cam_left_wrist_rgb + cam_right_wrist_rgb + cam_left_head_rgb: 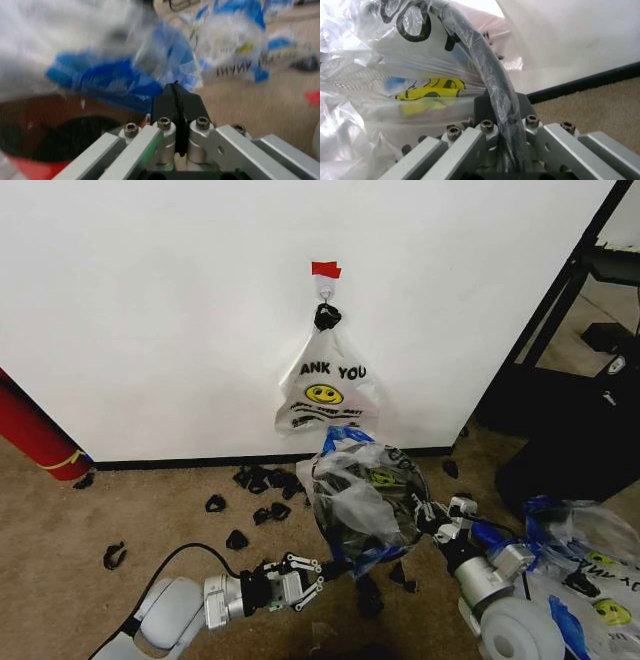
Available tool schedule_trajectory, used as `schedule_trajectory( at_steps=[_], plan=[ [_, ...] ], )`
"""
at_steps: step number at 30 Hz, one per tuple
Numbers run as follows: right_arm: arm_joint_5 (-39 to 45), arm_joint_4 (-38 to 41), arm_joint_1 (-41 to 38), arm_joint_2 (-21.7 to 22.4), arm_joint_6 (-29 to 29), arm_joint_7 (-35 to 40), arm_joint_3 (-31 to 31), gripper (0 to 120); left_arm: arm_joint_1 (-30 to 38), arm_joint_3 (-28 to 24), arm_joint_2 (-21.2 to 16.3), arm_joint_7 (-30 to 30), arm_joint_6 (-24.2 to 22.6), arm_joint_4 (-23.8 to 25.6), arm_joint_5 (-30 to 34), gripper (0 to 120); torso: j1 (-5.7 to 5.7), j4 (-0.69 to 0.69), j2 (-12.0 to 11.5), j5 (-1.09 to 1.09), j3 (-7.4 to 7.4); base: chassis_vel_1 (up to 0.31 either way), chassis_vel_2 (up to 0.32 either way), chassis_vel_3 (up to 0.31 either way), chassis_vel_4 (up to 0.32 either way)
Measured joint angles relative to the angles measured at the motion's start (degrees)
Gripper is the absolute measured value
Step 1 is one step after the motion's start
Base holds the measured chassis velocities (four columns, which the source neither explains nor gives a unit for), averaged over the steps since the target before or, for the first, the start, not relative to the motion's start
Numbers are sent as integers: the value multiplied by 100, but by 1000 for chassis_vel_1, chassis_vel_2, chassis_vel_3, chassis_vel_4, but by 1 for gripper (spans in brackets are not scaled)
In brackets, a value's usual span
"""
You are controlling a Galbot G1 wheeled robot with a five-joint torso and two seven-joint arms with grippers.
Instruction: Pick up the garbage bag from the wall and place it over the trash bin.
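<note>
Across the back of the head view stands the white wall point(150, 310), edged below by a black baseboard point(180, 462) where it meets the tan carpet point(60, 520). On the wall, under a red tape strip point(326, 270), a spare bag point(327, 392) with the same print and smiley face hangs from a small hook point(325, 288). Against the wall at far left leans a red cylinder point(35, 435) with a yellow band. At lower right lies a heap of similar bags point(590, 555).

At the centre of the floor, the garbage bag point(362, 498) is spread over the trash bin point(492, 71), whose dark rim shows through the plastic in the right wrist view; the bin's black inside and red outside also appear in the left wrist view. Bag and bin sit just in front of the baseboard, below the hanging bag.

The right gripper point(425, 515) meets the bag's right side, its fingers pinched together over the bin's rim and the plastic. The left gripper point(318, 568) lies low at the bag's lower left edge; its fingers point(176, 103) are pressed closed, with the bag's blue edge pinched at their tips.

Small black clips point(255, 490) are scattered over the carpet.
</note>
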State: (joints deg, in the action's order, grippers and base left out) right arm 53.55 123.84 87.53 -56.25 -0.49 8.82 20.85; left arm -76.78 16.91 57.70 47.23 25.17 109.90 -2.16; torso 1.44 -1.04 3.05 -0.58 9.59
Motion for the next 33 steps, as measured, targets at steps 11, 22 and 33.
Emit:
schedule_trajectory(
  at_steps=[11,22,33],
  plan=[
    [476,461,154,29,-307,322,11,0,187,215,153,-125,44,-463,-571,0,0,0,0,0,0,0,0,0,0],
    [672,457,25,-69,-240,413,14,0,145,285,165,45,27,-615,-256,0,0,1,0,0,0,0,0,0,0],
    [1137,35,-199,-87,-13,352,150,0,-138,48,-67,-286,-1144,-492,2018,31,0,0,0,0,0,0,0,0,0]
  ],
)
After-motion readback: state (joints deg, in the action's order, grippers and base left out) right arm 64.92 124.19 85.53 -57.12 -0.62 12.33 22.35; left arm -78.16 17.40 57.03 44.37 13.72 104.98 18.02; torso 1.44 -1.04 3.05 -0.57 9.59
